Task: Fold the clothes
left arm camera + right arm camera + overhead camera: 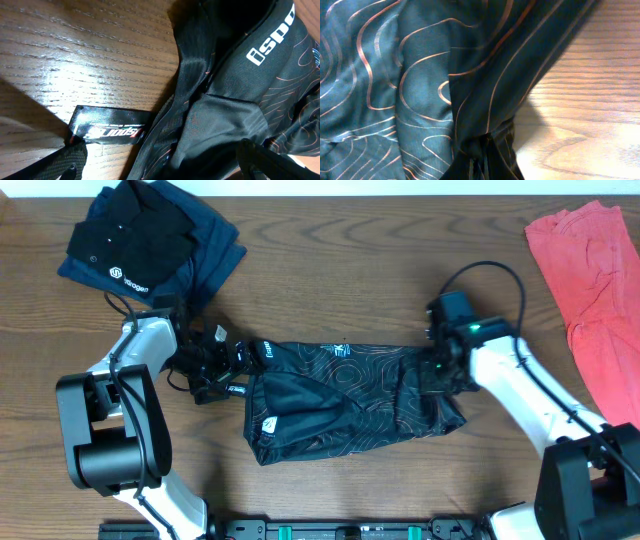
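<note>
Black jersey (340,395) sits bunched mid-table (330,240), between the two arms. At its left edge, next to the tag (107,131), the left gripper (228,368) is spread wide and holds nothing. At the right edge the right gripper (438,375) is clamped tight on a pinch of jersey fabric.

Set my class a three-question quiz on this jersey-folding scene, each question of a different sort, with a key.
1. True or false: the right jaws are shut on the jersey.
2. Which stand open? A left jaws; B right jaws; C neither.
3. Fill in: the coral-red garment lies on the robot's ____ side of the table.
Key: 1 true; 2 A; 3 right.
</note>
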Action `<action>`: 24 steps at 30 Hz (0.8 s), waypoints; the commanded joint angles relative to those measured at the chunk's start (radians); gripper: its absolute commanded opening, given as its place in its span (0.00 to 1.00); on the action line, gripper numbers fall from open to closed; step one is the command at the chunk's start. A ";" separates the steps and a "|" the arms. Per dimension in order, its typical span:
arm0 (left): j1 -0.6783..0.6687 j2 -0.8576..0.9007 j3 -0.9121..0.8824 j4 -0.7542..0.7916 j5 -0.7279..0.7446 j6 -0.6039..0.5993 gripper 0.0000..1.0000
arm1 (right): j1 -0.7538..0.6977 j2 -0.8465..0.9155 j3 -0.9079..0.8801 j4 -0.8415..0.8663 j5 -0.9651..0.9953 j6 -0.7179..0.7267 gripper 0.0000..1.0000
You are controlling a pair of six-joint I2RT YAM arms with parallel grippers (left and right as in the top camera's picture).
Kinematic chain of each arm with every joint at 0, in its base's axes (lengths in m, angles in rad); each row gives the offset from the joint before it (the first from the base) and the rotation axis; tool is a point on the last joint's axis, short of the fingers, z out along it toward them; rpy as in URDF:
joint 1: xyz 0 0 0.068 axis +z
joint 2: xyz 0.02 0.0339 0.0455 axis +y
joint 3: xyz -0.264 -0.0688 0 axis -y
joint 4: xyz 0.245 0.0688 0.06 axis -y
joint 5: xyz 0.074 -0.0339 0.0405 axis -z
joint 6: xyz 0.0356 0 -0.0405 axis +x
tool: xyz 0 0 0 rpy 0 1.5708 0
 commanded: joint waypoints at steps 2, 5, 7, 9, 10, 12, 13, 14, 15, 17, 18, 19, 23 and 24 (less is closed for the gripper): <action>0.009 0.061 -0.031 0.008 -0.124 0.013 0.98 | 0.090 -0.013 0.017 0.020 0.103 0.095 0.01; 0.009 0.061 -0.031 0.007 -0.124 0.013 0.98 | 0.120 -0.013 0.032 0.022 0.106 0.113 0.01; 0.009 0.061 -0.031 0.007 -0.124 0.013 0.98 | 0.132 -0.013 0.050 0.022 0.105 0.113 0.01; 0.009 0.061 -0.031 0.008 -0.124 0.013 0.98 | 0.139 -0.013 0.067 0.023 0.100 0.113 0.01; 0.009 0.061 -0.031 0.008 -0.124 0.013 0.98 | 0.143 -0.013 0.077 0.023 0.089 0.113 0.01; 0.009 0.061 -0.031 0.008 -0.124 0.013 0.98 | 0.152 -0.013 0.090 0.031 0.059 0.113 0.01; 0.009 0.061 -0.031 0.008 -0.124 0.013 0.98 | 0.158 -0.013 0.091 0.041 0.040 0.113 0.01; 0.009 0.061 -0.031 0.008 -0.124 0.013 0.98 | 0.165 -0.013 0.091 0.050 0.018 0.116 0.01; 0.009 0.061 -0.031 0.008 -0.124 0.013 0.98 | 0.172 -0.013 0.090 0.053 0.010 0.126 0.01; 0.009 0.061 -0.031 0.008 -0.124 0.013 0.98 | 0.193 -0.007 0.090 0.057 0.008 0.138 0.01; 0.009 0.061 -0.031 0.008 -0.124 0.013 0.98 | 0.209 -0.006 0.090 0.058 0.008 0.139 0.01; 0.009 0.061 -0.031 0.008 -0.124 0.013 0.98 | 0.226 0.000 0.089 0.061 0.008 0.138 0.01; 0.009 0.061 -0.031 0.008 -0.124 0.013 0.98 | 0.283 0.022 0.088 0.077 0.008 0.157 0.03; 0.009 0.061 -0.031 0.008 -0.124 0.013 0.98 | 0.300 0.032 0.088 0.084 0.008 0.166 0.02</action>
